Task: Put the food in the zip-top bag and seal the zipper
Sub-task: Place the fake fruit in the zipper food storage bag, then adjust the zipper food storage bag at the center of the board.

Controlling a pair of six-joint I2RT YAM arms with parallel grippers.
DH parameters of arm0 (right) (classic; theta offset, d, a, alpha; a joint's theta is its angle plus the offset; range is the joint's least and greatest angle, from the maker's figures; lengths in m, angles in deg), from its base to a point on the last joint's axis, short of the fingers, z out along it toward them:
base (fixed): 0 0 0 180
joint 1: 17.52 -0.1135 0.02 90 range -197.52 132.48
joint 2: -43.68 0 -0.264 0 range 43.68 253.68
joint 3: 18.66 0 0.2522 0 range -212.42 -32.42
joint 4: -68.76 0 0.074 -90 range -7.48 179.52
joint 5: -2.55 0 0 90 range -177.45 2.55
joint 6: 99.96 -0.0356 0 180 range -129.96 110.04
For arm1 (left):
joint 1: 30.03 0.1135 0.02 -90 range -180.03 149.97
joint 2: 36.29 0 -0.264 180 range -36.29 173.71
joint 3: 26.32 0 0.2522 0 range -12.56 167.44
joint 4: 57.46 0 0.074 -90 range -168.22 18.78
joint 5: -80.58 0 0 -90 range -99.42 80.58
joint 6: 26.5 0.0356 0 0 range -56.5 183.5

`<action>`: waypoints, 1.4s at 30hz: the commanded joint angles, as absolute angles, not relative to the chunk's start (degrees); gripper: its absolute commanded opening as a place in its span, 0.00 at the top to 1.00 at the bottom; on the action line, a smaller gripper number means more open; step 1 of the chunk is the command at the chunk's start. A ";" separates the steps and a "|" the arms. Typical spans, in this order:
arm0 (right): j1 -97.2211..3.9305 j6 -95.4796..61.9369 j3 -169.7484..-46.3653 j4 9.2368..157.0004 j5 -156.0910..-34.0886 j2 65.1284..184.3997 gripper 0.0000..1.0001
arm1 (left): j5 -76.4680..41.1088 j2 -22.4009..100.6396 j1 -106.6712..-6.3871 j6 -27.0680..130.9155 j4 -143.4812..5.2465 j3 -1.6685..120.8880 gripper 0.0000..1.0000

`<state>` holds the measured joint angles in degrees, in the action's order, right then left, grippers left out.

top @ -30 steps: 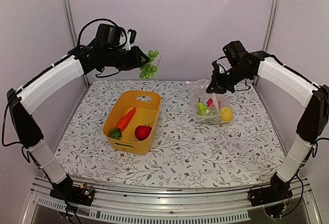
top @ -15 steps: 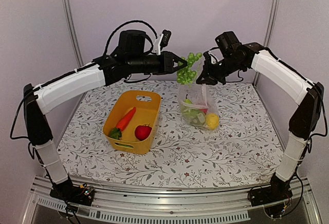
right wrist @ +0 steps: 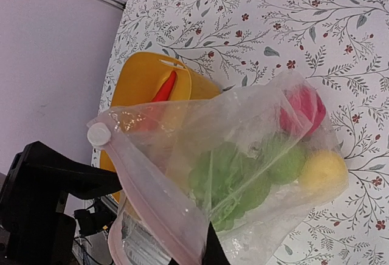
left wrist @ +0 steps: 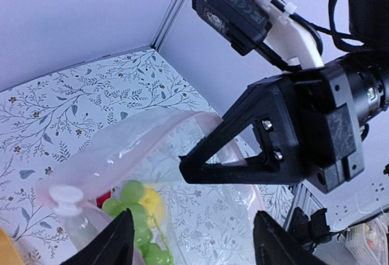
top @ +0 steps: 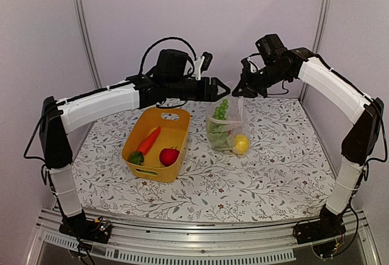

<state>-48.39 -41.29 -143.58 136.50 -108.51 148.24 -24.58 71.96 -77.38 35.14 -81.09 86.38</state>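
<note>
Fingers [left wrist: 118,247] of our left gripper [top: 223,90] now stand wide and empty. The grape bunch [top: 222,108] they held a moment ago lies just below them inside the zip-top bag [top: 228,134], whose mouth our right gripper [top: 238,91] pinches up. We judge the carrot [top: 149,140] goes next.

open zip-top bag [top: 226,132] mouth, left hand [top: 225,90] overhead, right hand [top: 238,91] on rim

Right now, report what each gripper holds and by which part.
The right gripper holds the zip-top bag by its top mouth edge; the left gripper is open and holds nothing.
</note>
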 commanded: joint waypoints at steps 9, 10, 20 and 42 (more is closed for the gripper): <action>-48.72 -42.46 -143.98 136.54 -108.06 146.76 1.00 | -14.70 67.42 -77.95 37.86 -84.97 92.68 0.26; -48.72 -42.61 -143.77 136.45 -107.95 146.73 1.00 | -12.89 66.48 -77.95 37.67 -86.71 92.16 0.27; -48.87 -43.02 -140.62 134.15 -108.18 146.16 1.00 | -10.85 63.42 -77.99 30.32 -103.79 87.56 0.42; -51.27 -38.28 -146.52 143.40 -102.98 150.48 0.82 | -11.79 82.92 -77.58 27.33 -118.68 112.67 0.94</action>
